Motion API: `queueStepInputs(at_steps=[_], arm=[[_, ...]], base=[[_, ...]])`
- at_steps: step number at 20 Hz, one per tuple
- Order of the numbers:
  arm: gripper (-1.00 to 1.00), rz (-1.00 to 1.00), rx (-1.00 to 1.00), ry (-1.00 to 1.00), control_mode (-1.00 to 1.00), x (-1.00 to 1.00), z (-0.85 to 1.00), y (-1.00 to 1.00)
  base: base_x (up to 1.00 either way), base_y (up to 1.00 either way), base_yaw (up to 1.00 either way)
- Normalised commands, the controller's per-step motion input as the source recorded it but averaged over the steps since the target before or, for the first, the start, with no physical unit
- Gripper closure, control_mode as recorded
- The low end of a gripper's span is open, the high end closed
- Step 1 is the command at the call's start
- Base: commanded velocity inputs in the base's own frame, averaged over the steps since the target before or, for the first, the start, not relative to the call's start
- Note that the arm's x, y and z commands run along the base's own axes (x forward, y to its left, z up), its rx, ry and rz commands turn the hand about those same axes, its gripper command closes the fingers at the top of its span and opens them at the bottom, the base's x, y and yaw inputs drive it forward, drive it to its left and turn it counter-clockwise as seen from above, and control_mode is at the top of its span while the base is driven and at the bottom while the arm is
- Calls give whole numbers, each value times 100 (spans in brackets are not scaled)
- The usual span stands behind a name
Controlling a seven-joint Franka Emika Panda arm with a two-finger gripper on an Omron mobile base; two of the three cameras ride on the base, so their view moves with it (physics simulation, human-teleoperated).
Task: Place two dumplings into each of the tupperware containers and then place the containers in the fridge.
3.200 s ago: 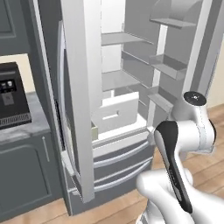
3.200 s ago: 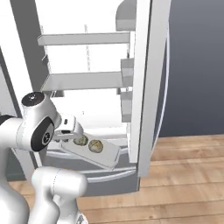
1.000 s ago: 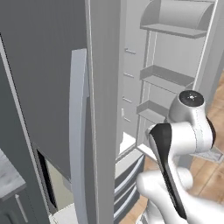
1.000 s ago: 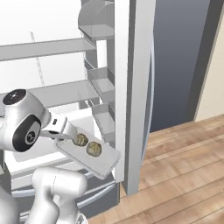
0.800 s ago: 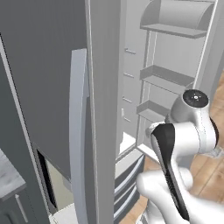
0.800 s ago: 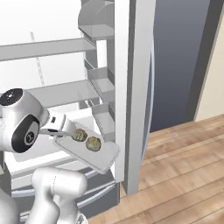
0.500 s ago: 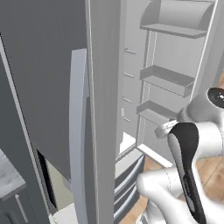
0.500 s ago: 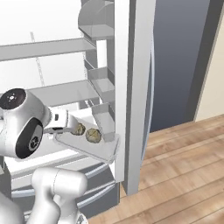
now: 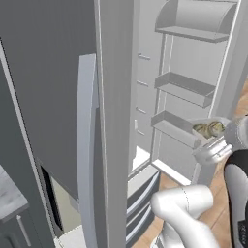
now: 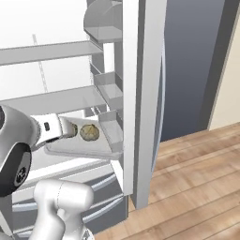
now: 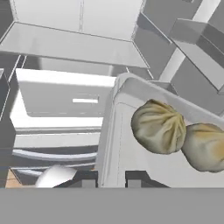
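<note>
- Jaws (image 11: 110, 178) of the arm are nearly together, clamped on the near rim of a tupperware container (image 11: 131, 144), one dark tip on each side of its wall.
- Two dumplings (image 11: 158, 126) lie inside the container, touching each other, toward 2 o'clock from the jaws in the hand view.
- Container (image 10: 86, 146) is held up in the open fridge (image 10: 136, 93), at 3 o'clock from the wrist, just beside a door bin (image 10: 111, 126) and in front of the grey shelves (image 10: 51, 101).
</note>
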Motion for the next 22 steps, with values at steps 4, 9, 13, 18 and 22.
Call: queueStepInputs(at_steps=[4,9,13,18,22], arm=[[100,48,-16,-7,-100,0,-32,39],[100,35,-31,-14,-100,0,-43,88],[100,44,-3,-32,-100,7,-22,8],[100,46,-5,-26,-100,41,-39,5],[100,24,-19,-21,-100,53,-44,29]], base=[[0,0,0],[0,0,0],[0,0,0],[0,0,0],[0,0,0]])
